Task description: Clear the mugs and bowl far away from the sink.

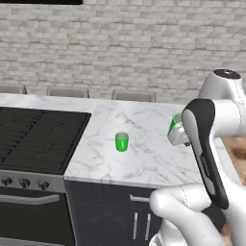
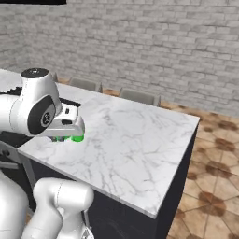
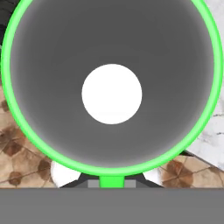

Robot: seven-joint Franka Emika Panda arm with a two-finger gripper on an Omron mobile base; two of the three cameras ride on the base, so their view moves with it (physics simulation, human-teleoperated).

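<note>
A second green mug (image 1: 122, 142) stands alone mid-counter (image 1: 144, 158), with the black stove (image 1: 38, 137) to its left and nothing between; the marble runs bare to its far edge beside the tiled floor (image 2: 210, 154). The gripper (image 3: 111, 181) is clamped on the handle of the held mug (image 3: 111, 87), near the counter's edge, its grey inside facing the hand

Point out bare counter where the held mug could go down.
The gripper is shut on one mug. The marble counter is bare from there to its far end by the tiled floor. A narrower bare strip separates the other mug and the stove.
</note>
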